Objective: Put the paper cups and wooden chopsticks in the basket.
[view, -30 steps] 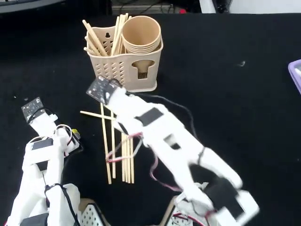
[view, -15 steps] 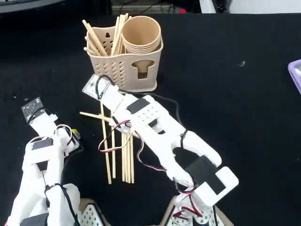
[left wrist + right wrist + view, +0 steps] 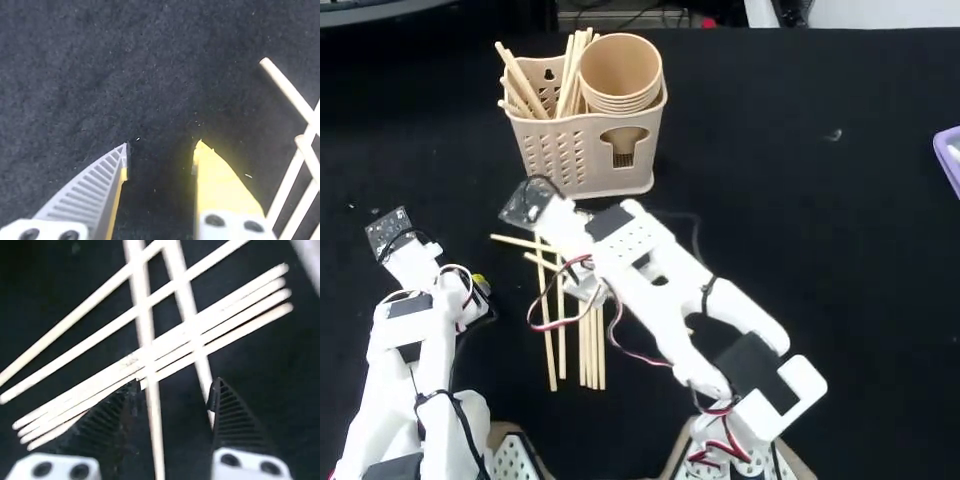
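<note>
R claw [image 3: 175,385]: open, jaws spread, nothing gripped. Tips sit low over the loose wooden chopsticks [image 3: 165,355]. One stick runs between the jaws, and a bundle of approx. four lies across it at an angle.

L claw [image 3: 161,147]: open, empty, jaws apart over bare black counter [image 3: 100,75]. A few stick ends lie just beside its yellow jaw.

High view: my R arm stretches over the loose sticks, wrist near the basket [image 3: 580,150] front. The sticks lie flat on the counter in front of the basket. Most are parallel in one group, and a couple cross them at the far end. My L arm is well apart, off to my L side near the counter's near edge.

Basket: beige, perforated, upright, two compartments. The paper cups [image 3: 620,75] are stacked in the R compartment — the stored chopsticks [image 3: 525,85] stand tilted in the L one.

Misc.: purple item [image 3: 948,160] at the counter's R edge, well apart from the rest.
</note>
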Available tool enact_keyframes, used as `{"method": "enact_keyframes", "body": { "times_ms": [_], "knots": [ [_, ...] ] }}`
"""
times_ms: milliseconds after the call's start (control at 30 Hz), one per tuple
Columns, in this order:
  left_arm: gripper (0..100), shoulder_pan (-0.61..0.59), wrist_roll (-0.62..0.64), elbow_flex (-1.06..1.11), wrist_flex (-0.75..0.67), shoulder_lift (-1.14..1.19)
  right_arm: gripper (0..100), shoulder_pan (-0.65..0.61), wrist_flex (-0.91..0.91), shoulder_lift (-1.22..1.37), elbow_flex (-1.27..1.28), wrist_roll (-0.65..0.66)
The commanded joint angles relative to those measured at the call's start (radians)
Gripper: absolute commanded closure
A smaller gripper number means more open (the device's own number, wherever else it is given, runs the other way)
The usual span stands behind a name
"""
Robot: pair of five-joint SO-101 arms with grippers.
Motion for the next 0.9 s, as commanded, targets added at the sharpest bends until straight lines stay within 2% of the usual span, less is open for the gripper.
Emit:
{"method": "enact_keyframes", "body": {
  "times_ms": [0, 133, 300, 533, 600, 733, 867],
  "knots": [
    [79, -0.002, -0.005, -0.008, -0.015, -0.025, 76.5, -0.040, 0.018, -0.054, -0.008, 0.011],
    [79, -0.002, -0.005, -0.008, -0.015, -0.025, 76.5, -0.034, -0.063, -0.022, -0.002, 0.023],
    [79, -0.002, -0.005, -0.008, -0.015, -0.025, 76.5, 0.055, -0.152, 0.077, -0.010, 0.109],
    [79, -0.002, -0.005, -0.008, -0.015, -0.025, 77.2, 0.095, -0.115, 0.124, -0.045, 0.123],
    [79, -0.002, -0.005, -0.008, -0.015, -0.025, 82.3, 0.095, -0.117, 0.124, -0.047, 0.121],
    [79, -0.002, -0.005, -0.008, -0.015, -0.025, 99.3, 0.103, -0.112, 0.124, -0.064, 0.120],
    [79, -0.002, -0.005, -0.008, -0.015, -0.025, 98.8, 0.104, -0.109, 0.096, -0.064, 0.120]
  ]
}}
